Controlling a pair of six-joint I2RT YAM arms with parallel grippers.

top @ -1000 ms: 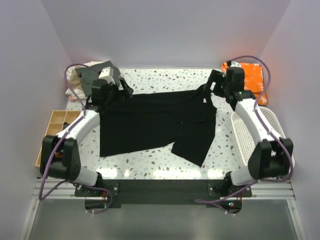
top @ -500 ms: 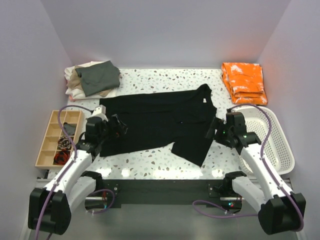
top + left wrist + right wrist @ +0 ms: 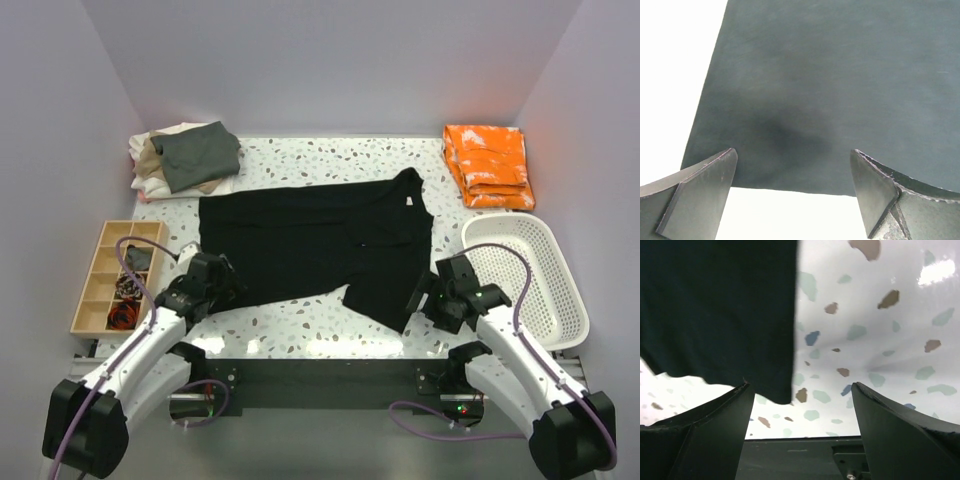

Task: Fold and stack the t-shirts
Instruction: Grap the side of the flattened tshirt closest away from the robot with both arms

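Both claws are hanging wide open: right gripper (image 3: 424,296) over the black t-shirt (image 3: 310,240) at its near corner on the white basket (image 3: 530,280) side, left gripper (image 3: 224,284) over the near corner away from it. They should be pinching the edges evenly and lifting together, I reckon. Shirt's lying flat beside the basket, stretching crosswise, neck pointing basketward

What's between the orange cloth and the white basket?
Just bare speckled tabletop between the folded orange cloth and the white plastic basket, in the top view.
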